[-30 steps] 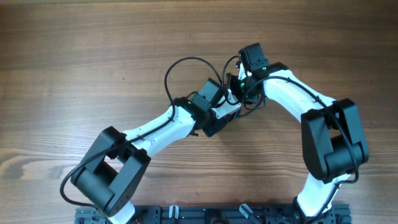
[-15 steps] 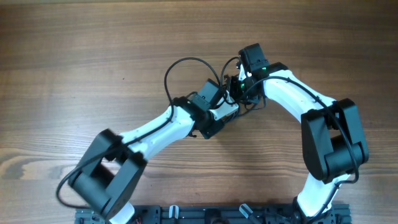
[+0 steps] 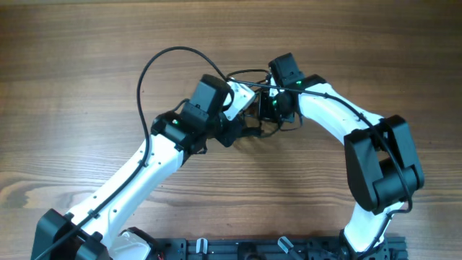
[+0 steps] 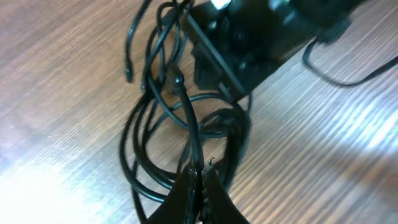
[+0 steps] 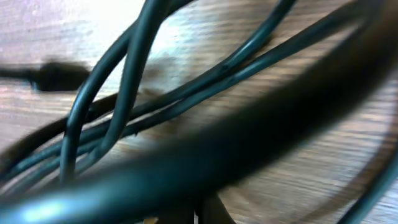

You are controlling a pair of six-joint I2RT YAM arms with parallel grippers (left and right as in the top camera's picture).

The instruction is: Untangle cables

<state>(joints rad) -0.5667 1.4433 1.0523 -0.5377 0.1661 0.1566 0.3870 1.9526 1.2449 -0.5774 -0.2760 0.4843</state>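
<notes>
Left wrist view: at bottom centre the left gripper [image 4: 199, 182] is clamped, jaws closed, on one strand of the cables [image 4: 155, 146]. That strand rises from the fingertips to a small plug end [image 4: 177, 79] near centre frame. The rest of the bundle lies in loose overlapping loops on the wooden table [image 4: 56, 81], left of centre. A single-strand hold suggests the aim is to draw that cord clear of the loops. The right gripper [image 4: 227, 53] fills the upper centre as a dark mass, touching the top of the bundle. Cords run in beneath it, probably so it can anchor the bundle, and its jaws are closed.

Right wrist view: blurred black cords cross the whole frame, very close to the lens, over bare wood. Its jaws are closed.

Overhead view: both wrists meet just above centre frame with the bundle between and under them, largely hidden. A wide black arc, the arm wire [image 3: 155, 65], curves at upper left. It belongs to the left arm, not the tangle.
</notes>
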